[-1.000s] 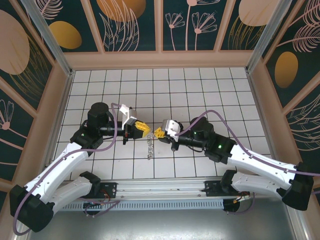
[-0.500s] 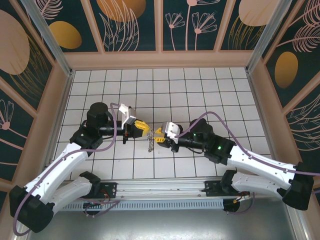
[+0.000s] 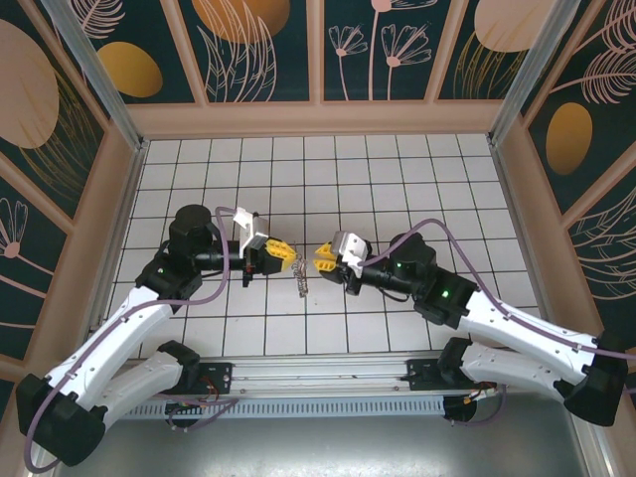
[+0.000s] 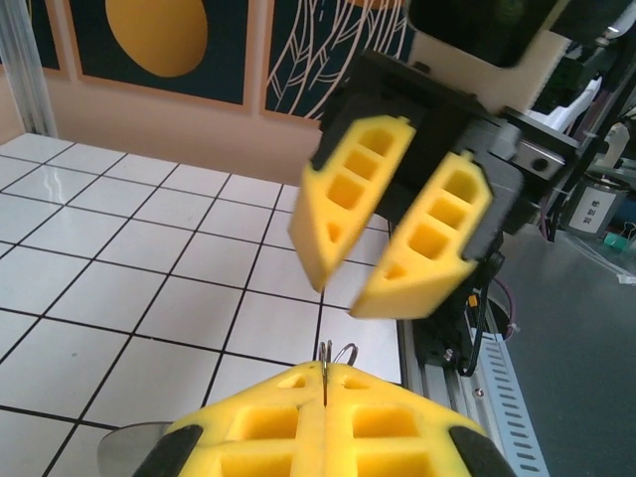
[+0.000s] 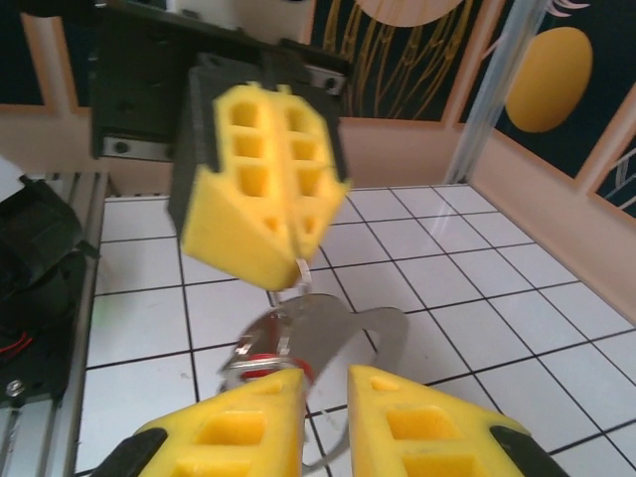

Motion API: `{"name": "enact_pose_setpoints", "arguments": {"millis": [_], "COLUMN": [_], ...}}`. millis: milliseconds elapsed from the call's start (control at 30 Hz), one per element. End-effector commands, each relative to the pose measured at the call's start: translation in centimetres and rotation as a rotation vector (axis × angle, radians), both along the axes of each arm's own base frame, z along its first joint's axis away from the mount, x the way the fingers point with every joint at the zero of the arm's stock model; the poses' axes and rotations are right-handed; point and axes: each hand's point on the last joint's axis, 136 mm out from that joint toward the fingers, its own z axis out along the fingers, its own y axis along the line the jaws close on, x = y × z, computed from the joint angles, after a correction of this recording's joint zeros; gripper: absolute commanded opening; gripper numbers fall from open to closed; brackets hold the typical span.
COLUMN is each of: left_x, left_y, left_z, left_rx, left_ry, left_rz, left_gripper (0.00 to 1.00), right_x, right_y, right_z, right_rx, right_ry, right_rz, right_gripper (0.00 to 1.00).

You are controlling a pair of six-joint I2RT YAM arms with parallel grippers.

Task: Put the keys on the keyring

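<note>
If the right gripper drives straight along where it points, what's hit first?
Probably the keyring hanging from the shut left gripper, with the red-headed key at its near side; then that gripper itself. Depth is unclear.

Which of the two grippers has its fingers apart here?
The right gripper: a clear gap shows between its yellow fingers, with nothing in it. The left gripper has its fingers pressed together on the keyring, pinching its thin wire.
</note>
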Motion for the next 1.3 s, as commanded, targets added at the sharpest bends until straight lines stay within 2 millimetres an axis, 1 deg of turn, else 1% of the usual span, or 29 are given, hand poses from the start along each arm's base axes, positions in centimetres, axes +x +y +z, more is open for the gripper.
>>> {"name": "enact_pose_setpoints", "arguments": {"millis": [0, 167, 333, 700, 1267], "left_x": [-0.9, -1.3, -1.5, -1.6, -1.7], "left_y": [0.1, 0.2, 0.2, 0.2, 0.2], "left_z": [1.7, 1.6, 1.5, 1.6, 1.6], "left_rx": [-0.043, -0.041, -0.042, -0.045, -0.037], "left_ry": [-0.079, -0.077, -0.076, -0.079, -0.076], "left_rz": [-0.041, -0.063, -0.069, -0.077, -0.079], "left_gripper": [0.00, 0.00, 0.00, 0.00, 0.00], "right_x": [0.2, -0.8, -1.4, -1.4, -1.3], "right_y": [-0.1, 1.0, 1.5, 2.4, 3.2], "right_z": [2.9, 2.4, 2.6, 1.9, 2.9], "right_rx": [0.086, 0.044, 0.042, 0.032, 0.072], "right_ry": [-0.012, 0.001, 0.004, 0.032, 0.008], "right_rz": [0.007, 0.107, 0.153, 0.188, 0.215], "right_gripper": [0.19, 0.20, 0.22, 0.23, 0.21]}}
